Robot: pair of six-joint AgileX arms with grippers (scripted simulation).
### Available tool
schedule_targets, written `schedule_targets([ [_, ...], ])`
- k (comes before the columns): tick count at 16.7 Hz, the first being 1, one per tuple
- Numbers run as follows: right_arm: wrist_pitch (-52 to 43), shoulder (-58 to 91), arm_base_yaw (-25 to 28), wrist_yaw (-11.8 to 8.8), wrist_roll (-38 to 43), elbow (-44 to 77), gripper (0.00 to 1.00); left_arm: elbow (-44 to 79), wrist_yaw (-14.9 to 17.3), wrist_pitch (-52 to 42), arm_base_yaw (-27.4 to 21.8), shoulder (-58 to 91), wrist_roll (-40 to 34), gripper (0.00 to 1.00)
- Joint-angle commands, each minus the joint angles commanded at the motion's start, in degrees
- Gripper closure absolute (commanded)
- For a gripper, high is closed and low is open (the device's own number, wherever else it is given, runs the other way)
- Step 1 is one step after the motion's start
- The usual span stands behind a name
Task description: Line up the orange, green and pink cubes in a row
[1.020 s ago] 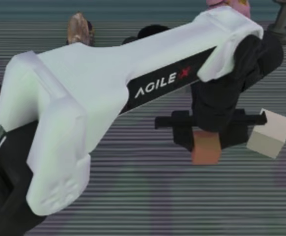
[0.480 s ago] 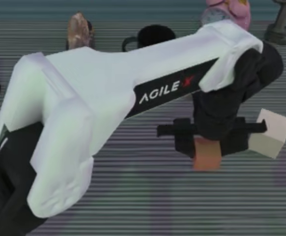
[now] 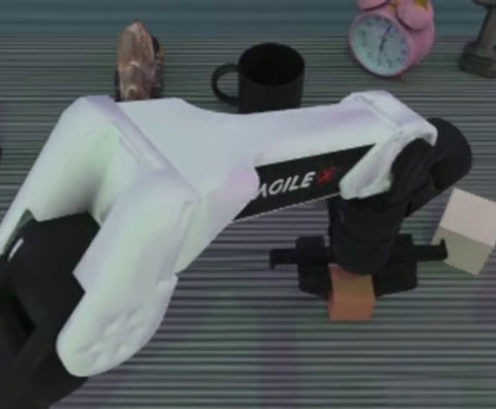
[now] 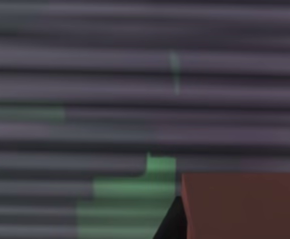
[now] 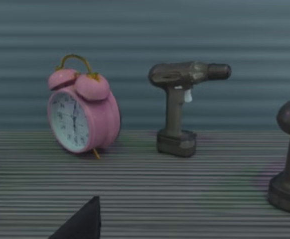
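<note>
Since a second ago the left arm has been swung down and nearer, so that the black mug [image 3: 269, 75] and the pink alarm clock [image 3: 390, 36] at the far edge are uncovered, and the orange cube [image 3: 351, 295] has been carried a little nearer and lower with it. The left gripper [image 3: 356, 271] is seen right of the table's centre, its fingers pinched on the orange cube, which shows below the black gripper body in the top view and fills a corner of the left wrist view as a dull red-brown block [image 4: 242, 205]. The pink cube [image 3: 469, 230] is seen resting on the striped table [image 3: 231, 358], just to the right of the gripper and apart from it. The green cube is not seen in any view; it may be hidden beneath the arm. Only a fingertip of the right gripper is in view; its wrist camera is turned toward the clock, a power drill [image 5: 182, 107] and the table's far edge. The risk, as judged from here, lies in the closeness of the pink cube: it could be nudged out of line by the wide gripper body if the orange cube is lowered too near it, or the orange cube could be released while tilted and come to rest askew.
</note>
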Motion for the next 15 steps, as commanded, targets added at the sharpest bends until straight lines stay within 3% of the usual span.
schedule_targets([
  [1,0.0,0.0,0.0,0.0,0.0,0.0,0.00,0.0,0.0,0.0,0.0,0.0,0.0,1.00],
  [14,0.0,0.0,0.0,0.0,0.0,0.0,0.00,0.0,0.0,0.0,0.0,0.0,0.0,0.02],
  [15,0.0,0.0,0.0,0.0,0.0,0.0,0.00,0.0,0.0,0.0,0.0,0.0,0.0,0.00],
])
